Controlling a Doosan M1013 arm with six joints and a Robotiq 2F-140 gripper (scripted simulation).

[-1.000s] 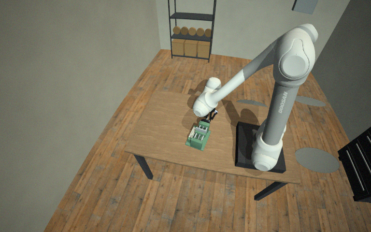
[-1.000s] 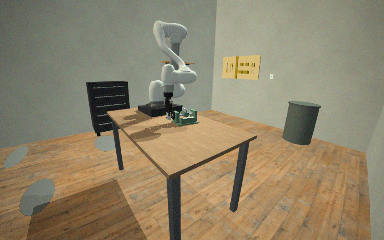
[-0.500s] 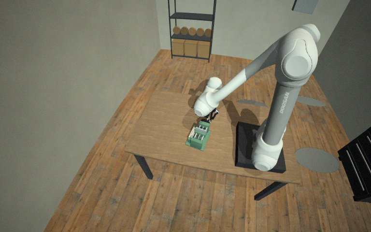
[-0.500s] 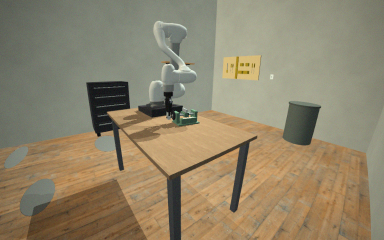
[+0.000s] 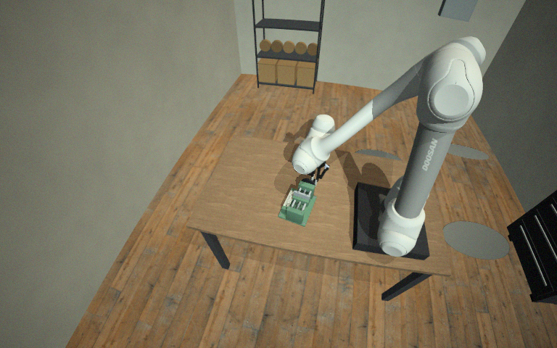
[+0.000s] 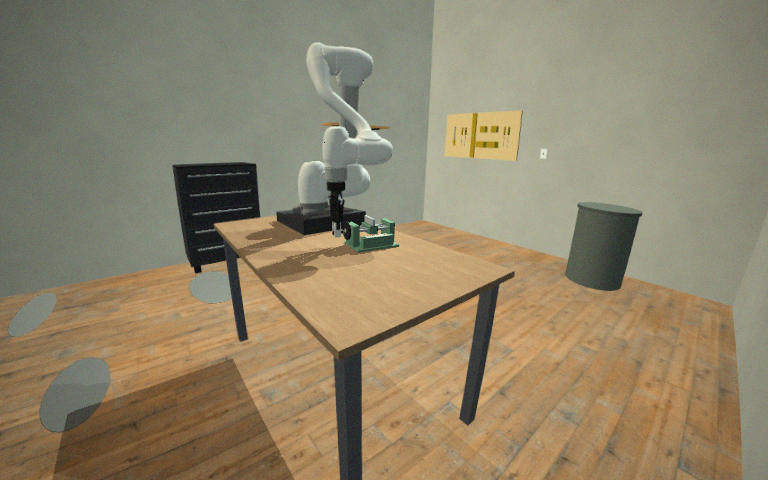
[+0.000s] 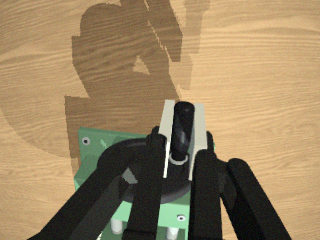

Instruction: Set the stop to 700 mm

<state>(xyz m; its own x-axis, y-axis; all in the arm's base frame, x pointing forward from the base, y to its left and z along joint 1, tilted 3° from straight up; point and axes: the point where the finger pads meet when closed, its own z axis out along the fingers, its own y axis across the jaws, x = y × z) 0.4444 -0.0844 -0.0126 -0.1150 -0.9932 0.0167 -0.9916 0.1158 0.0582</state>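
The table (image 5: 246, 184) (image 6: 385, 283) (image 7: 265, 65) has pale, wavy wood grain. The gripper (image 5: 319, 175) (image 6: 337, 230) (image 7: 183, 116) is grasping the smooth, black, rounded handle (image 7: 183, 125) of the dark, round handwheel (image 5: 307, 180) (image 6: 347, 230).

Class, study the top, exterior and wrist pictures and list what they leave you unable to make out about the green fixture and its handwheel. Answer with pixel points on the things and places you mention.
- Scale numbers on the green fixture (image 5: 296, 217) (image 6: 377, 243): too small in the top and exterior views.
- Part of the handwheel's rim (image 7: 111, 156): hidden behind the fingers in the wrist view.
- The fixture's far end: cut off by the wrist view's bottom edge.
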